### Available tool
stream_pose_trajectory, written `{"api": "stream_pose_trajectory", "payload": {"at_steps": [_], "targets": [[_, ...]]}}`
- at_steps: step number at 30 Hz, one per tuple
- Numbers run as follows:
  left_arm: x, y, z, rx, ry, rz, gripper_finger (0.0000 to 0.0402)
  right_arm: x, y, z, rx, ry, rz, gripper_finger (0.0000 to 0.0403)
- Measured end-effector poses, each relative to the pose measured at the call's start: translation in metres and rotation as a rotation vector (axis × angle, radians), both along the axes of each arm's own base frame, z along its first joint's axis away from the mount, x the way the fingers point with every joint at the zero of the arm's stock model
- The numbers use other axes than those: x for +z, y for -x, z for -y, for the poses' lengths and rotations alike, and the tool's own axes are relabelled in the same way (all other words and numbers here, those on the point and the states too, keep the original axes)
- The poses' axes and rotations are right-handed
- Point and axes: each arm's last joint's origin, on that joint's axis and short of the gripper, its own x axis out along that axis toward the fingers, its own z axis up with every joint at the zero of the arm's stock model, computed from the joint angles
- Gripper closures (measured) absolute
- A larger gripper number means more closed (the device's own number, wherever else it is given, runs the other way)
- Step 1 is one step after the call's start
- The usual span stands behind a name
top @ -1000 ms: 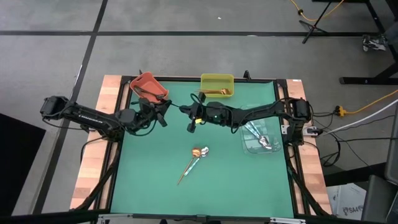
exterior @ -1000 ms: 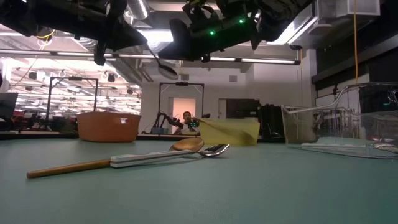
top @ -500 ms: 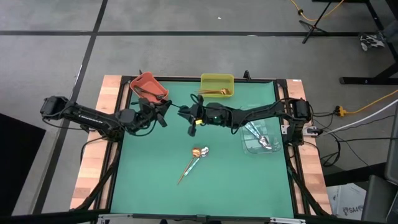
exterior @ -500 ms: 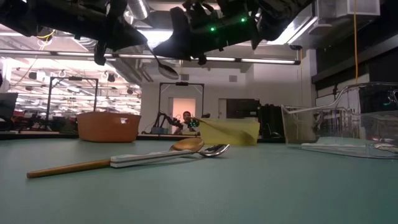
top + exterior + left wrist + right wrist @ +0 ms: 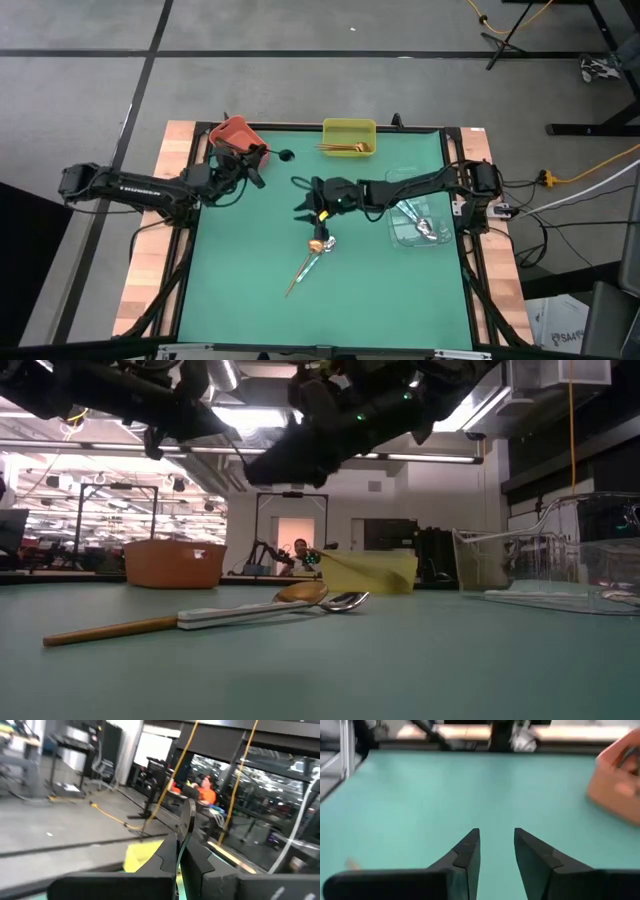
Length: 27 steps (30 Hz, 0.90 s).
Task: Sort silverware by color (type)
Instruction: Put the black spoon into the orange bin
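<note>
My left gripper [image 5: 260, 160] hovers by the orange bin [image 5: 238, 136] at the far left, shut on a black spoon [image 5: 286, 156]. My right gripper [image 5: 300, 198] hangs open over the middle of the green mat, tipped down, with nothing between its fingers [image 5: 496, 840]. Just nearer than it, a gold spoon [image 5: 316, 245] and a silver spoon [image 5: 328, 240] lie flat on the mat, bowls side by side and handles running toward the near edge [image 5: 110, 630]. My left gripper pinches the black spoon's thin handle [image 5: 178, 851] between its two shut fingers. The fingers come level from the table's left. The spoon sticks out beyond the fingertips, bowl [image 5: 188, 817] foremost, lifted clear of the mat and of the bin.
A yellow bin [image 5: 349, 136] holding gold spoons stands at the far middle. A clear bin [image 5: 420, 222] with silver spoons sits at the right. The mat's raised frame [image 5: 190, 250] borders the work area, and the near half of the mat has room.
My left gripper has carried the black spoon toward the far left, closer to the orange bin. My right gripper has opened, tipped downward and moved toward the near edge, ending just short of the two spoons on the mat.
</note>
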Motion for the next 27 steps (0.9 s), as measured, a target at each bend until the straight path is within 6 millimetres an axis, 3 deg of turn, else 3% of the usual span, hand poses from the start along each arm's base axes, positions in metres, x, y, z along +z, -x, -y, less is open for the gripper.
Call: {"api": "stream_pose_trajectory", "payload": {"at_steps": [11,27], "targets": [[0.008,0.033,-0.03,0.073,-0.026,-0.077,0.0401,-0.009,0.005,-0.015,0.037,0.002,-0.103,0.029],[-0.015,0.07,-0.075,0.195,0.192,-0.193,0.0401,-0.009,0.005,-0.015,0.036,0.002,-0.103,0.029]]}}
